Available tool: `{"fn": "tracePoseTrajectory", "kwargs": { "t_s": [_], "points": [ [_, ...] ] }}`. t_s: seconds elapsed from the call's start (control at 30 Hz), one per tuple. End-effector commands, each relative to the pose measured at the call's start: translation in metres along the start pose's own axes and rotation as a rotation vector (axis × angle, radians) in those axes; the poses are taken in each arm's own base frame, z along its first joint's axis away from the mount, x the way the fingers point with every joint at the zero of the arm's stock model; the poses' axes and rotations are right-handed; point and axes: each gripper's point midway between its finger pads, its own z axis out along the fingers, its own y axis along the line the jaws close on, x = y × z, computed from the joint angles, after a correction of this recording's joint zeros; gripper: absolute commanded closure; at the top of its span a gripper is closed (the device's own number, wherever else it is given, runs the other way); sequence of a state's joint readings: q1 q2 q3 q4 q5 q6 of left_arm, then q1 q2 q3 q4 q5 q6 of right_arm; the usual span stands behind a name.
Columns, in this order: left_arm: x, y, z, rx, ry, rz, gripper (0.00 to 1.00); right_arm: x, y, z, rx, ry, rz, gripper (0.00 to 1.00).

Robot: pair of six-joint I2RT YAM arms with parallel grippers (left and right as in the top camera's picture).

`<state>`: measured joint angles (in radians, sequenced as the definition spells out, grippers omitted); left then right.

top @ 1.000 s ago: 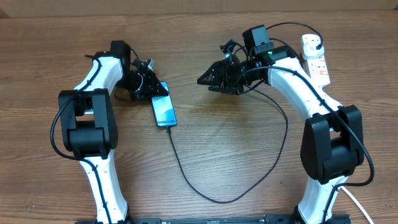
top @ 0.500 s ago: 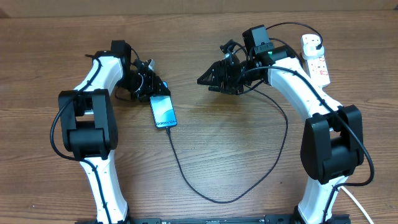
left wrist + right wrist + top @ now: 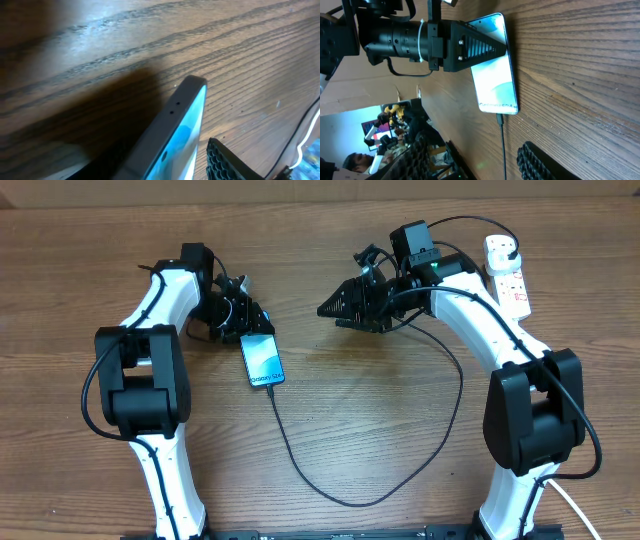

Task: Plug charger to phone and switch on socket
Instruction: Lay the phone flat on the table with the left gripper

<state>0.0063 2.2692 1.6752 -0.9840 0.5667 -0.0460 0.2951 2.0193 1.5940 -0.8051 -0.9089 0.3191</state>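
Phone [image 3: 263, 360]: slim rectangle with a black frame and a lit pale blue-teal screen, dark text at its lower end. It lies on the wooden table [image 3: 400, 410], left of centre in the overhead view. In the left wrist view [image 3: 175, 135] its grey edge shows two tiny holes.
Charger [image 3: 355, 505]: thin black cable. Its connector [image 3: 500, 120] sits in the phone's lower end [image 3: 495, 70]. The cable loops to bottom centre, then rises right.
Socket [image 3: 510, 280]: white strip with red markings, upper right, with a white plug [image 3: 503, 246] at its far end. Switch position unreadable.
Left gripper [image 3: 248, 320]: at the phone's upper end, one ribbed finger [image 3: 225, 160] just beside the screen. It does not clamp the phone.
Right gripper [image 3: 472, 145]: fingers part open, nothing between them; right of the phone [image 3: 335, 308].
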Motion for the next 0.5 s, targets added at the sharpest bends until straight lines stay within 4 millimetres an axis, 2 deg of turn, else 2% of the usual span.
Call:
{"fn": "tracePoseTrajectory", "kwargs": {
  "t_s": [0.0, 0.13, 0.47],
  "points": [
    [0.0066, 0.0403, 0.0074, -0.179, 0.031, -0.015, 0.51, -0.0016, 0.0022, 0.0006, 0.001, -0.003, -0.020, 0.43],
    [0.0075, 0.0436, 0.0067, -0.199, 0.034, -0.020, 0.43, -0.0015, 0.0021, 0.0006, 0.002, -0.003, -0.019, 0.43],
    [0.0074, 0.0471, 0.0060, -0.221, 0.031, -0.043, 0.43, -0.0004, 0.0017, 0.0006, 0.003, 0.001, -0.017, 0.43]
  ]
}}
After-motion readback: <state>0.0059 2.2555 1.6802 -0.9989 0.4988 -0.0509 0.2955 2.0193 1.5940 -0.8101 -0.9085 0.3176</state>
